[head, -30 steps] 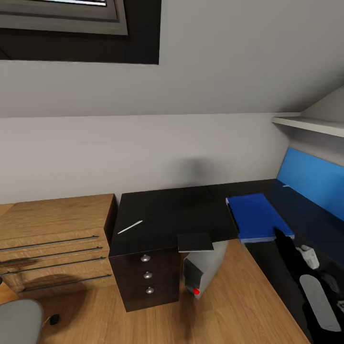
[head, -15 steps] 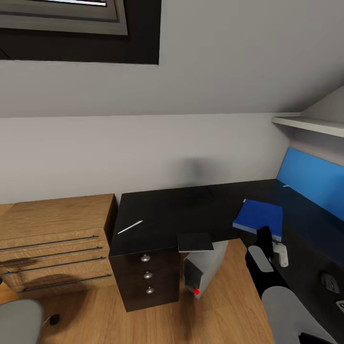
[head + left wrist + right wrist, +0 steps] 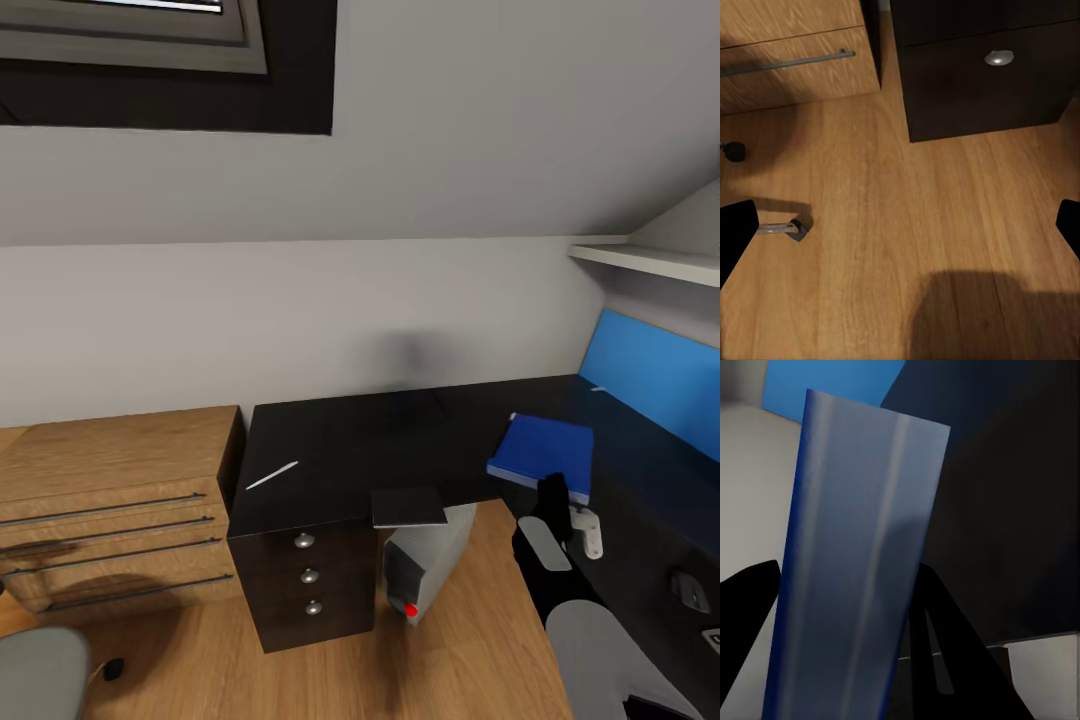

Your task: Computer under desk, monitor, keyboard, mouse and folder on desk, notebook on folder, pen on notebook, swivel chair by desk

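Your right hand (image 3: 556, 497) grips the folder (image 3: 543, 452), now lifted off the desk's (image 3: 350, 450) front edge, unmoved lately; left hand (image 3: 900, 225) open.

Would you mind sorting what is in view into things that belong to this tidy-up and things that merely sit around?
Belonging:
- folder, in right pincer
- pen
- desk
- computer
- swivel chair

Just sitting around:
- wooden chest of drawers
- wall shelf

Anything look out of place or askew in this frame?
The computer leans tilted under the desk edge rather than standing upright. The blue folder, held in the right claw, sits skewed over the desktop. A thin white pen lies alone near the desk's left end.
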### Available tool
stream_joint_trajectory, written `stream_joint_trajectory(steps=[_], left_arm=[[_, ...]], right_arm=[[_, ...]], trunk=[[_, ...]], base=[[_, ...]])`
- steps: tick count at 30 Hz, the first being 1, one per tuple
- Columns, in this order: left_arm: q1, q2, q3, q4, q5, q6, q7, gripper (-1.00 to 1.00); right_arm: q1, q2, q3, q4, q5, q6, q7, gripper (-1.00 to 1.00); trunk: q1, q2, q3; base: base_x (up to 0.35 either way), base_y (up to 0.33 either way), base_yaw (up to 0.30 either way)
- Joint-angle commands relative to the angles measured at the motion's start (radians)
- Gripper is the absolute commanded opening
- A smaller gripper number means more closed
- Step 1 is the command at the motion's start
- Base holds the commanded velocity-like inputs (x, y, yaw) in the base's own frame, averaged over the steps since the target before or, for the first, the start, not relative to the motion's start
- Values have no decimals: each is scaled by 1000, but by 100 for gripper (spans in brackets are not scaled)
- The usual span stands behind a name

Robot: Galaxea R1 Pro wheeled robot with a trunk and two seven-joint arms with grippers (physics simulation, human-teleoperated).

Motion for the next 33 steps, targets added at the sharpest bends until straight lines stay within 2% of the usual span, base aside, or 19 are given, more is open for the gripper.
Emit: stream_joint_trajectory(steps=[1, 19, 33], left_arm=[[0, 0, -9, -1, 3, -2, 7, 100], [0, 0, -12, -1, 3, -1, 5, 100], [0, 0, -7, -1, 4, 0, 4, 100]], right_arm=[[-1, 1, -2, -1, -2, -1, -2, -100], [-1, 4, -2, 2, -2, 0, -2, -100], [-1, -3, -1, 3, 3, 4, -1, -100]], trunk=[[0, -1, -1], [0, -1, -12], [0, -1, -14]], base=[[0, 0, -100], [23, -19, -221], [87, -95, -19]])
